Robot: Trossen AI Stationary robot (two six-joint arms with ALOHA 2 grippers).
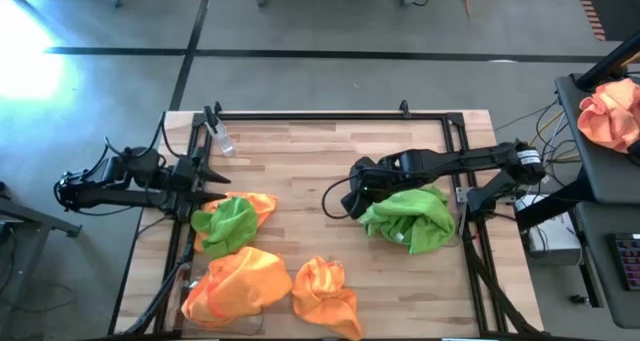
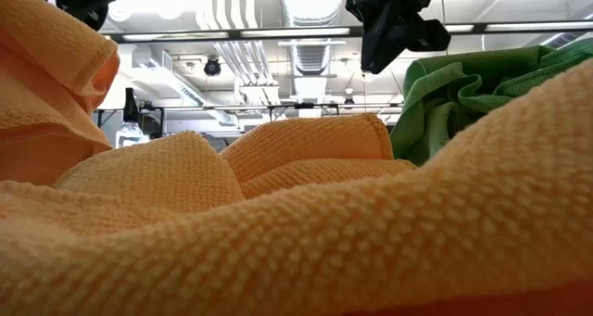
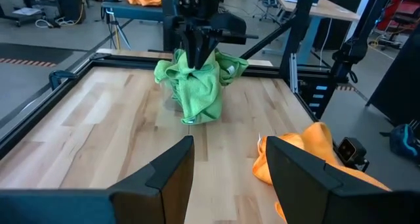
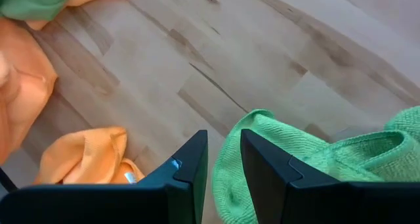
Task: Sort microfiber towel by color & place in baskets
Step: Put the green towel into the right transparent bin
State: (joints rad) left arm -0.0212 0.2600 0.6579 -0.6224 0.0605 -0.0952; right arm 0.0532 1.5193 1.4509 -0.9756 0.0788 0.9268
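A lime green towel [image 1: 410,219] lies bunched on the table's right side, also seen in the left wrist view [image 3: 197,86]. My right gripper [image 1: 350,203] hangs just left of it and above it, pointing steeply down. A narrow gap shows between its fingers [image 4: 223,135], with nothing in it. On the left, another green towel [image 1: 230,224] rests on an orange one [image 1: 262,203]. Two more orange towels [image 1: 240,281] [image 1: 325,296] lie near the front edge. My left gripper [image 3: 226,142] is open at the left edge, pointing across the table. The baskets do not show plainly.
Black frame rails [image 1: 320,114] run around the wooden table. A small clear bottle [image 1: 222,141] stands at the far left. A peach cloth [image 1: 610,111] lies on a stand off the table's right. Bare wood [image 1: 300,161] spans the far middle.
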